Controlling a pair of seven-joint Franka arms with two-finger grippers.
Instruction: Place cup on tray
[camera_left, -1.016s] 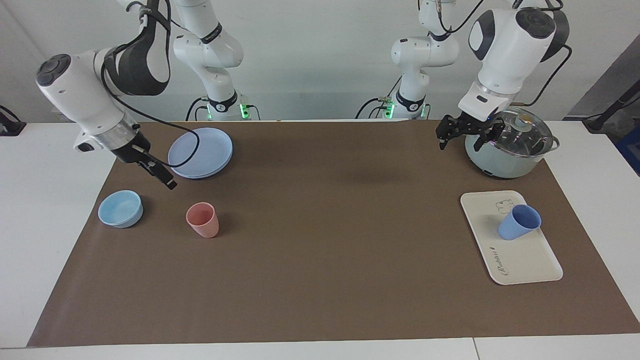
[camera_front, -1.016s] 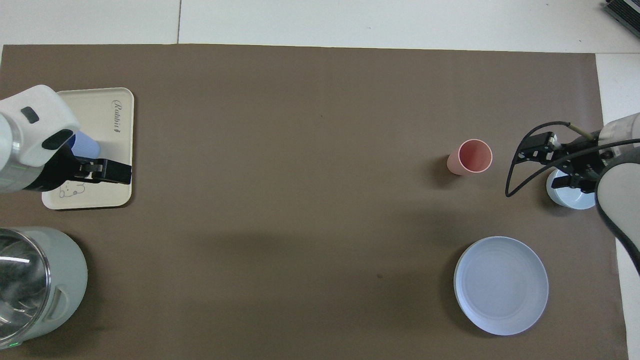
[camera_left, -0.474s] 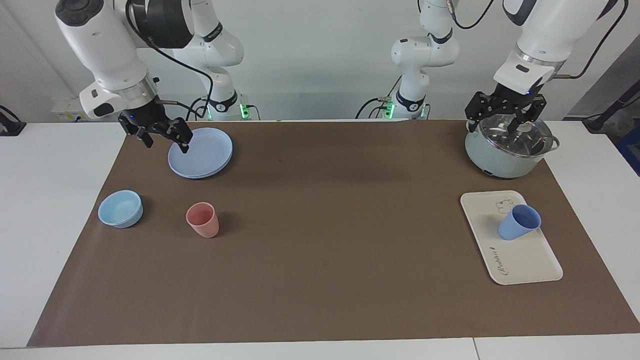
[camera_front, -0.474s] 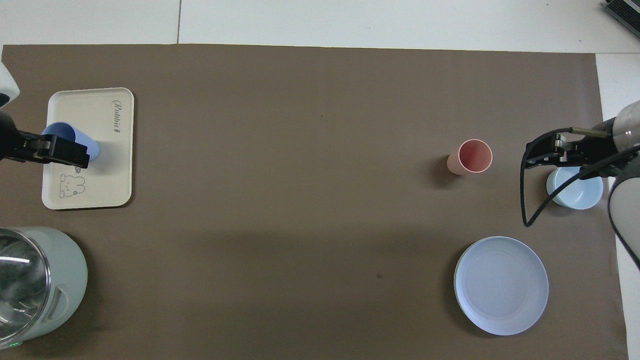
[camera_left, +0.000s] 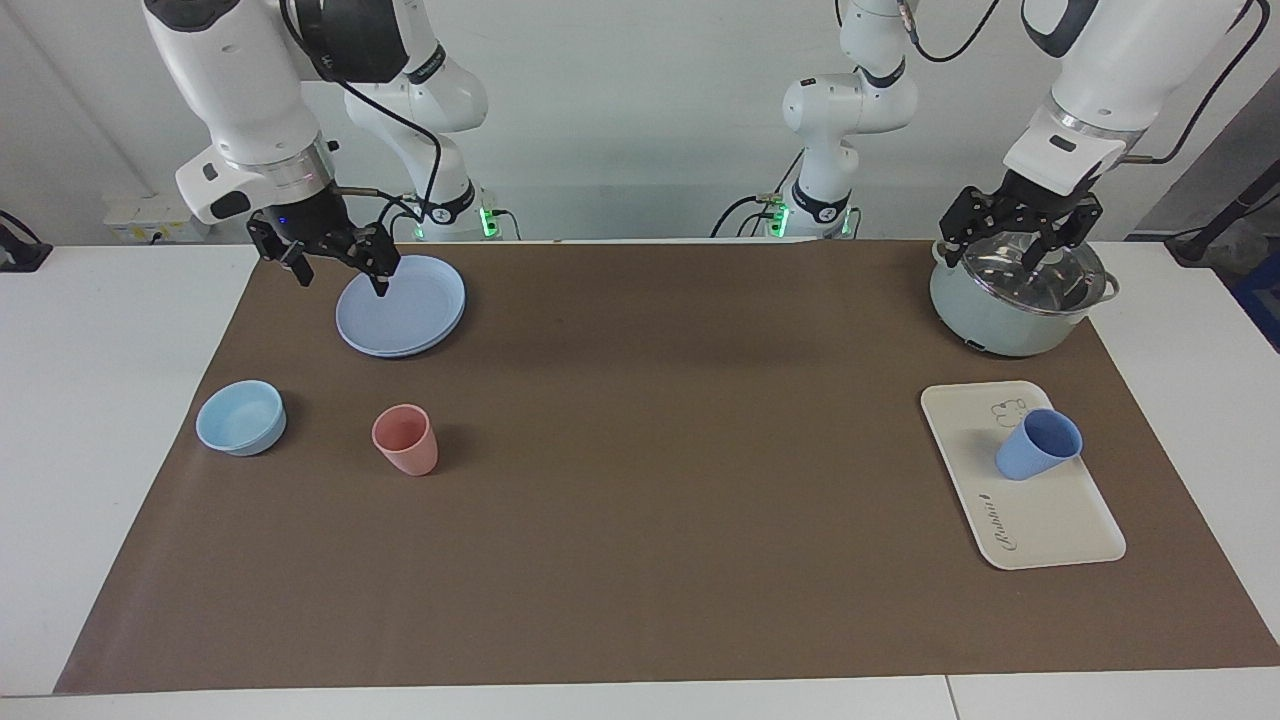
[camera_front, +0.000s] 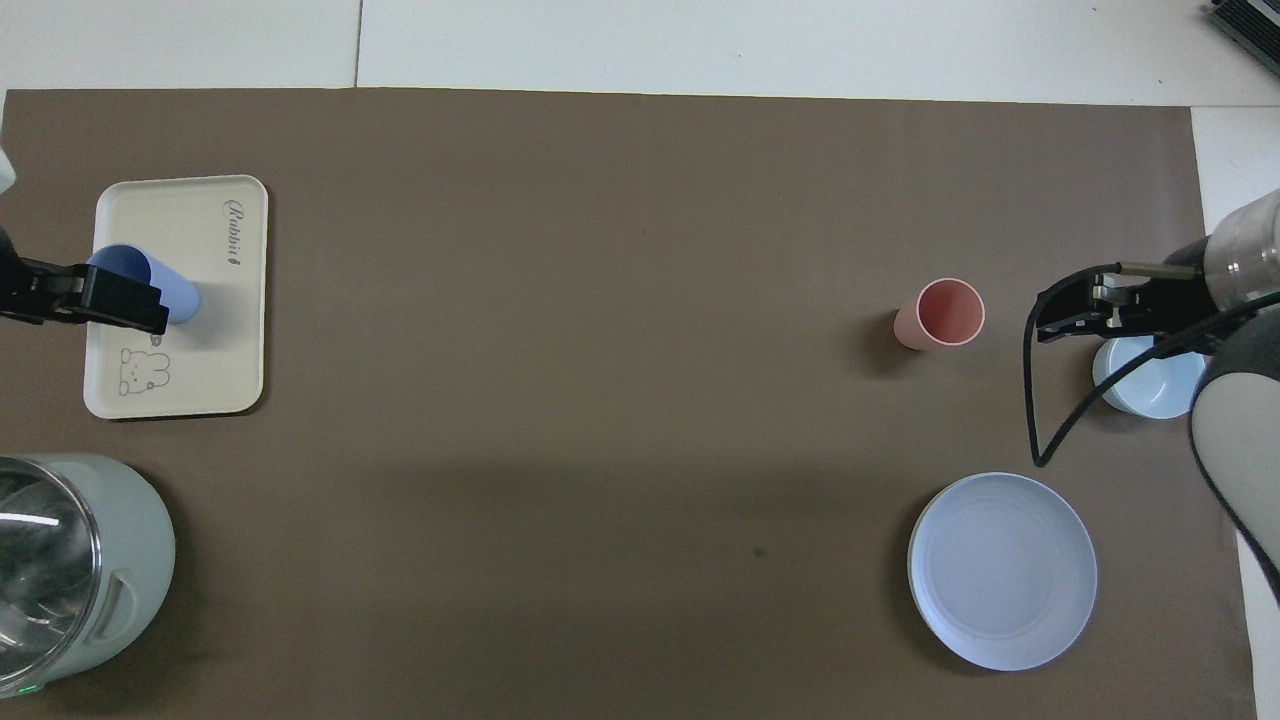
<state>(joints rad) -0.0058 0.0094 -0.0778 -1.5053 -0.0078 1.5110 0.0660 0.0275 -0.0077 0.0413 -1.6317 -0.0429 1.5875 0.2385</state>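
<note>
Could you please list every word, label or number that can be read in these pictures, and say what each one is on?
"Rabbit": dark cursive lettering on the tray, at the end farther from the robots; the last letters are hard to make out.
A small drawing of an animal, no words, at the tray's end nearer the robots.
Nothing readable on the blue cup, pink cup, bowl, plate or pot.

Both views are evenly and brightly lit from above. Soft, short shadows are cast beside the pink tumbler (camera_front: 940, 314) and blue plate (camera_front: 1002, 570). Glare is seen on the pot's glass lid (camera_left: 1022, 271). Focus is sharp.
</note>
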